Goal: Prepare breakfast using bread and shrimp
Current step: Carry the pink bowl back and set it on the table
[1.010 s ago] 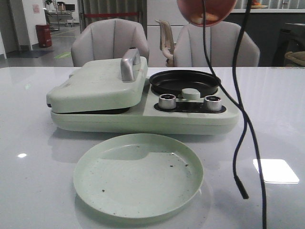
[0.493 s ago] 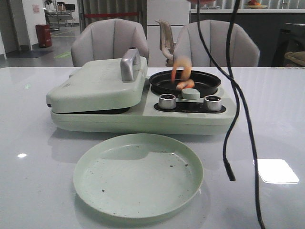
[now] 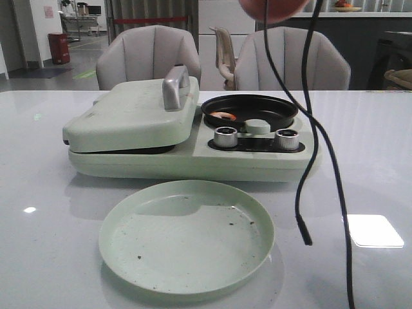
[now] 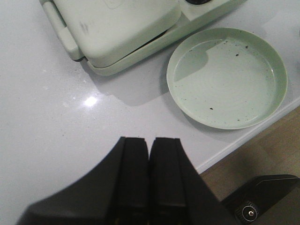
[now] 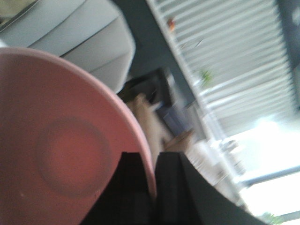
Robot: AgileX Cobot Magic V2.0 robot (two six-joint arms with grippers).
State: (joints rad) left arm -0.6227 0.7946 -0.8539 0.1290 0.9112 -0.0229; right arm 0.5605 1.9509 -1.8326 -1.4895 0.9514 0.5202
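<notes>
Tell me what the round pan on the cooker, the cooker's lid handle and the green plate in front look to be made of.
Round pan: likely metal with a dark non-stick coating; black, faintly glossy, thin rim. Lid handle: brushed metal or metallised plastic; silvery with soft highlights. Green plate: probably plastic or melamine; matte pale green, evenly coloured, thin raised rim, speckled with dark crumbs.

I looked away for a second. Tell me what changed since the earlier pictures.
The shrimp dropped out of the pink bowl, fell through the air and now lies in the black pan. The bowl stayed high above, clamped by the right gripper, and its cable swung a little leftward. The closed lid, green plate and left gripper look unchanged.
</notes>
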